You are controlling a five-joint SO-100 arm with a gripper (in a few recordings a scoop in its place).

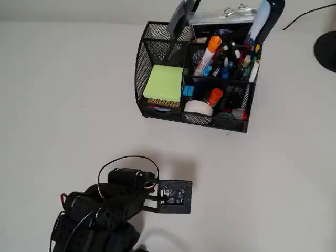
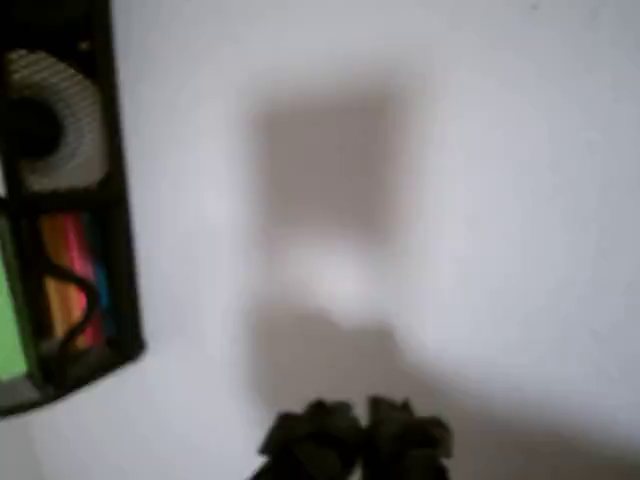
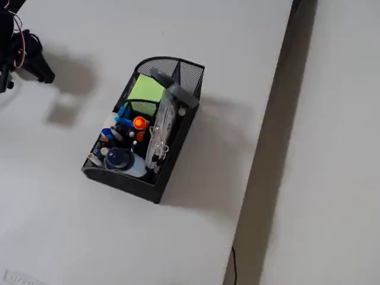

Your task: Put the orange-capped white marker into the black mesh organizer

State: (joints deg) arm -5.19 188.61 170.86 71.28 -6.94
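The orange-capped white marker (image 1: 209,52) stands tilted in a middle compartment of the black mesh organizer (image 1: 143,68), cap up, among several pens. The organizer sits at the table's far side in the overhead view, at the left edge in the wrist view (image 2: 122,250) and mid-table in the fixed view (image 3: 177,148). My gripper (image 2: 355,440) hovers over bare table well away from the organizer, its two dark fingertips pressed together with nothing between them. It also appears at the top left of the fixed view (image 3: 39,70). The folded arm (image 1: 113,202) lies at the overhead view's bottom left.
Green sticky notes (image 1: 164,83), a white tape roll (image 1: 198,107), a stubby orange item (image 1: 214,96) and binder clips (image 1: 239,10) fill the organizer. A dark round base (image 1: 326,50) sits at the far right. The table's edge (image 3: 270,119) runs down the right side of the fixed view.
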